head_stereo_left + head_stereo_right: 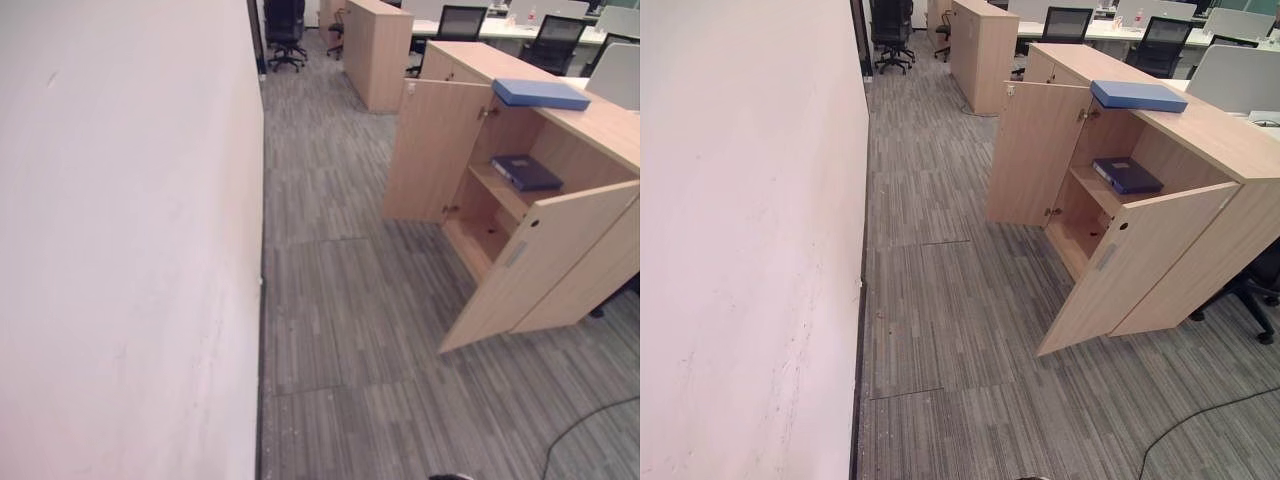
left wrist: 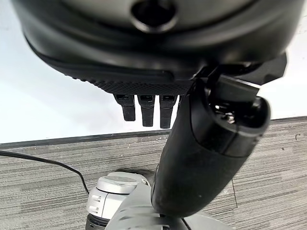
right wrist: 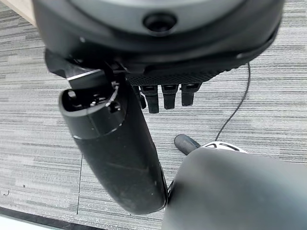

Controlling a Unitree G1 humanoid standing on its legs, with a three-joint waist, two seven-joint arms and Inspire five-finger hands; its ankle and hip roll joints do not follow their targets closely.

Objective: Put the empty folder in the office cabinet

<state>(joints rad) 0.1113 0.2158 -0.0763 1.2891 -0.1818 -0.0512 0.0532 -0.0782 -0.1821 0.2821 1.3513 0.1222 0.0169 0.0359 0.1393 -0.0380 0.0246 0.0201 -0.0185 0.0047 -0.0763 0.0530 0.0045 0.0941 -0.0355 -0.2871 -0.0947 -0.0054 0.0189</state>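
The office cabinet (image 1: 520, 215) stands with both doors open, and a dark blue folder (image 1: 527, 172) lies on its middle shelf. A light blue folder (image 1: 541, 94) rests on the cabinet top. The left hand (image 2: 144, 108) and right hand (image 3: 165, 96) hang relaxed with straight fingers, holding nothing. If the light blue one is the empty folder, the placing is not yet done.

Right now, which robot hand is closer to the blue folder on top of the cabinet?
Probably right. The blue folder lies ahead on the robot's right side. The right hand hangs over carpet on that side; the left hand hangs by the white wall, farther away. Both hold nothing.
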